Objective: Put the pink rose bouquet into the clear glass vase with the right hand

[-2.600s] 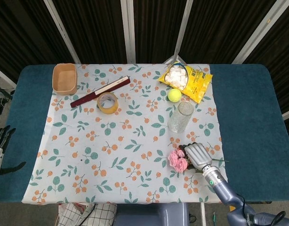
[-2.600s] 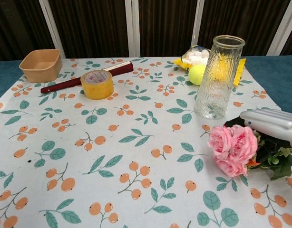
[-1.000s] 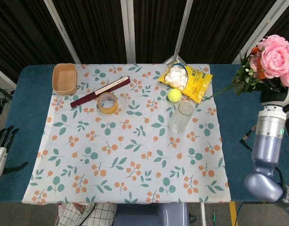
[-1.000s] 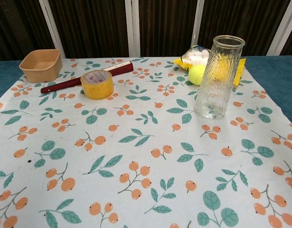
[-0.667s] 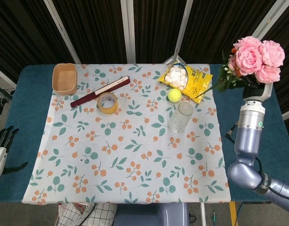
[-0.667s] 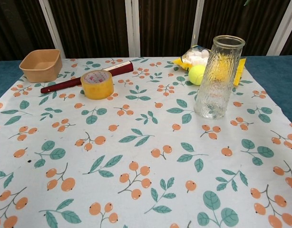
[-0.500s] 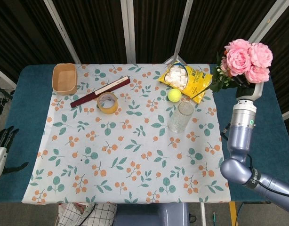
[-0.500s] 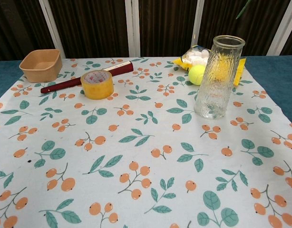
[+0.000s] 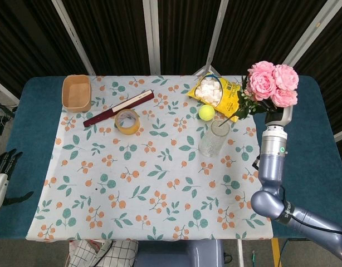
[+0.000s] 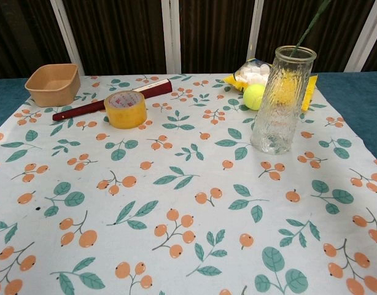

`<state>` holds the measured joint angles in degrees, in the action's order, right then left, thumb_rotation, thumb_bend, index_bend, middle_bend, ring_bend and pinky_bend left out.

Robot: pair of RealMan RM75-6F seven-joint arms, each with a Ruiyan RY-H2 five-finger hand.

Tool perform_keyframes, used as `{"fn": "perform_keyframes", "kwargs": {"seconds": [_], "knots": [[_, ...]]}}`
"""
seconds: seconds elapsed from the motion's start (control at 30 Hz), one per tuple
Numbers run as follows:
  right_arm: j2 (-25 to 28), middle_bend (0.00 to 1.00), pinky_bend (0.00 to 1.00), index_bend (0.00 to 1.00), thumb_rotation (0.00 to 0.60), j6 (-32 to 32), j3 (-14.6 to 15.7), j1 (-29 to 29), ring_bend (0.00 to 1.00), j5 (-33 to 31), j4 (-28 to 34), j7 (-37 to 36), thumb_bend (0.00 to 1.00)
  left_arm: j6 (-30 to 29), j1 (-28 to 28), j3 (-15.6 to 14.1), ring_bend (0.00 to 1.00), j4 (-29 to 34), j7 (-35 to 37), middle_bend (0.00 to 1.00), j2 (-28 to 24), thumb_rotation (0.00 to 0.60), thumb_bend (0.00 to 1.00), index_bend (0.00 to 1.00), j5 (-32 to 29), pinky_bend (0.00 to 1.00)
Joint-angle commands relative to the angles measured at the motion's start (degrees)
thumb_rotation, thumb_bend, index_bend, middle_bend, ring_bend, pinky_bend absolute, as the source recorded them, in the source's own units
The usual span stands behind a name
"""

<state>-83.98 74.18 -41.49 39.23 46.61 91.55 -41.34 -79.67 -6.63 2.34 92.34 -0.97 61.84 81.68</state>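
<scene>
The pink rose bouquet (image 9: pixel 272 83) is raised high over the table's right side, held by my right hand (image 9: pixel 278 114), which the blooms and leaves mostly hide. Its green stem (image 10: pixel 306 29) slants down to the mouth of the clear glass vase (image 9: pixel 214 137), and its tip reaches the rim of the vase (image 10: pixel 283 99) in the chest view. The vase stands upright on the floral cloth. My left hand (image 9: pixel 0 172) hangs at the far left edge, off the table, holding nothing, its fingers apart.
Behind the vase lie a yellow tennis ball (image 9: pixel 206 112) and a yellow bag of marshmallows (image 9: pixel 219 94). A tape roll (image 9: pixel 127 120), a dark red folded fan (image 9: pixel 118 108) and a tan bowl (image 9: pixel 77 92) sit at the back left.
My right hand lifted the bouquet off the cloth, swung it high at the right, then carried it left and down until the stem tip met the vase mouth.
</scene>
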Motion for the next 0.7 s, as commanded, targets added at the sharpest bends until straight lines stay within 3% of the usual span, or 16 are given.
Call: {"fn": "perform_keyframes", "kwargs": {"seconds": [0.03,0.37,0.7], "knots": [[-0.94,0.52,0.44,0.49,0.600,0.60,0.69,-0.74,0.51,1.16,0.21,-0.13,0.36,-0.02,0.01,-0.05,0.00,-0.01,0.01,0.00,0.01,0.600,0.00,0.00,0.06,0.00],[-4.77,0.52,0.44,0.49,0.600,-1.87,2.45,-0.52,0.51,2.46,-3.24,0.22,0.36,0.21,-0.12,-0.07,0.00,0.21,-0.16,0.00,0.01,0.600,0.00,0.00,-0.08,0.00],[-11.08,0.52,0.44,0.49,0.600,-1.75,4.28,1.28,0.51,7.31,-12.67,-1.40,0.36,0.48,-0.24,-0.19,0.00,0.22,0.26,0.00,-0.16,0.600,0.00,0.00,0.00,0.00]]}}
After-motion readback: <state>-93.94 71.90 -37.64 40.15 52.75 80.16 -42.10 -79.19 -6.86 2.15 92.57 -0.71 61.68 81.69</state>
